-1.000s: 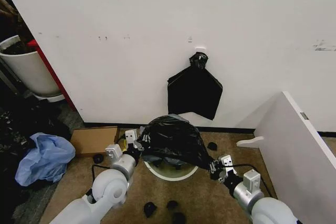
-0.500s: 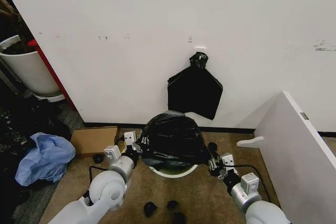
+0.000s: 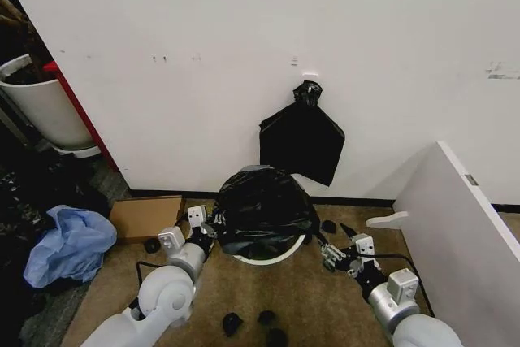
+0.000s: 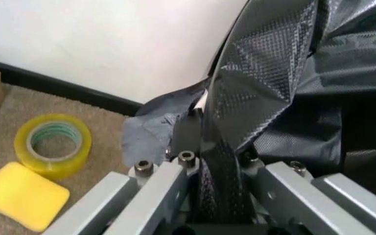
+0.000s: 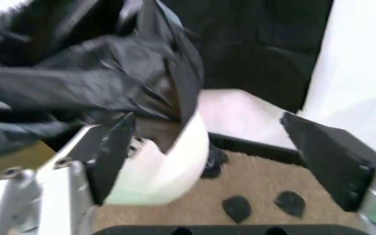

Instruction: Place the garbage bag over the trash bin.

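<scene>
Head view: the garbage bag (image 3: 264, 210) drapes over the trash bin (image 3: 272, 254) at lower centre, left gripper (image 3: 213, 225) at its left edge, right gripper (image 3: 331, 254) just right of it. Left wrist view: fingers (image 4: 189, 133) clamped on bag plastic; right wrist view: fingers (image 5: 113, 147) apart beside the bin's rim.

Right end effector (image 5: 217, 147) spread wide, nothing between the dark fingers (image 5: 113, 152). Bag (image 5: 90, 83) bunched over bin (image 5: 168, 171), black film draped onto the white rim, part of rim and wall bare. One finger just beside bin wall, contact unclear; other finger well apart from it. Brown carpet (image 5: 260, 176) below, small dark bits (image 5: 238, 208) lying on it. White wall (image 5: 361, 63) and black baseboard (image 5: 253, 145) behind.
</scene>
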Controlling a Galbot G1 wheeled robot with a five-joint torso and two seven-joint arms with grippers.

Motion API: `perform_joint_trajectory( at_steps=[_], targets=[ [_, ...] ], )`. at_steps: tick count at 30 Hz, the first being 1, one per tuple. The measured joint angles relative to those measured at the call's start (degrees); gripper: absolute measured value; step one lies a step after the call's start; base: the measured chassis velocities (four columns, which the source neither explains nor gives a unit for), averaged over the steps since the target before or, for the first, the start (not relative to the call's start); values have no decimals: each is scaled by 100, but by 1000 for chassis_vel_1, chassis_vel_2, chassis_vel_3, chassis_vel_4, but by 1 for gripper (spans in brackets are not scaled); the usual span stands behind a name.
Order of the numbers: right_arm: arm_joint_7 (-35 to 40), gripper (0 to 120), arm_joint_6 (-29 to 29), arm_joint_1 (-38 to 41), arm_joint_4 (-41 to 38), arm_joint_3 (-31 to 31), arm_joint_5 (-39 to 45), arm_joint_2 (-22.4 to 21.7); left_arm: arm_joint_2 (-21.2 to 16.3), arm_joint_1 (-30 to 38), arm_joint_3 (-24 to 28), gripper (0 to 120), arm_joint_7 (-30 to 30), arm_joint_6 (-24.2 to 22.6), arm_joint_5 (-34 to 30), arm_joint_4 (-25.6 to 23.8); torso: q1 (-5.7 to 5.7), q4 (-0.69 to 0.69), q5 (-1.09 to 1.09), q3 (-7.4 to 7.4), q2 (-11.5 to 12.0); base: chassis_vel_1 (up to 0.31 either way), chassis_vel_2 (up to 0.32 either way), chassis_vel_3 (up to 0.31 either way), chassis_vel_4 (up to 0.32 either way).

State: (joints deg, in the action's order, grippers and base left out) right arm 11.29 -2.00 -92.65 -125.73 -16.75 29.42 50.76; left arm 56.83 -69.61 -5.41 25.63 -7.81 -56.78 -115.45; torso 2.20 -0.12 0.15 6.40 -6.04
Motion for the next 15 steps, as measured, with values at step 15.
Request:
perform_joint_trajectory(
  at_steps=[15],
  targets=[
    [-41,100,-660,-176,-1077,526,-1014,-111,184,477,189,1,707,-391,-183,34,0,0,-1,0,0,0,0,0,0]
  ],
)
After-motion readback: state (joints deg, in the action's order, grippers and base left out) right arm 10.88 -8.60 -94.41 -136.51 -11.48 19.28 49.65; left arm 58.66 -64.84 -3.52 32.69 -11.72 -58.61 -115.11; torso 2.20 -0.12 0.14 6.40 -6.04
